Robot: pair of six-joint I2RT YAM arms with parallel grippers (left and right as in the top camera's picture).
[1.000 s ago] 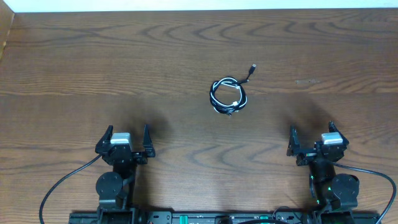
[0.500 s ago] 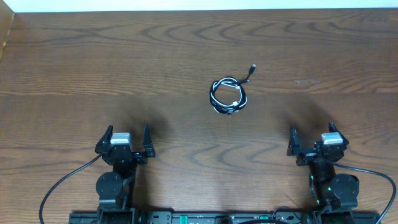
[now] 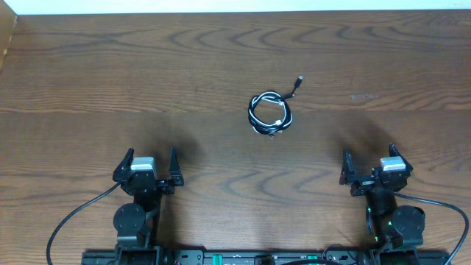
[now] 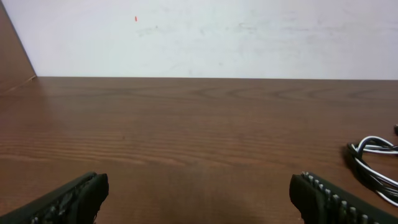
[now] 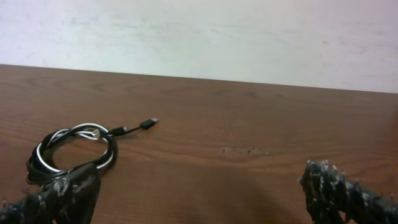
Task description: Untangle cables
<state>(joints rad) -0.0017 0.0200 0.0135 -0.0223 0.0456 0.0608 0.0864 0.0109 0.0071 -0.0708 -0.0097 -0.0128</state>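
1 blk cable, 1 wht cable, 1 L tool, 1 R tool, 1 table

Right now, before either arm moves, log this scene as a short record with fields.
cables: one black, one white, coiled together in a small loop on the table
black plug: sticks out of the loop toward the far right
left end effector: open, empty, at the near edge, apart from the loop
right end effector: open, empty, at the near edge, apart from the loop
progress: not yet untangled, nothing gripped
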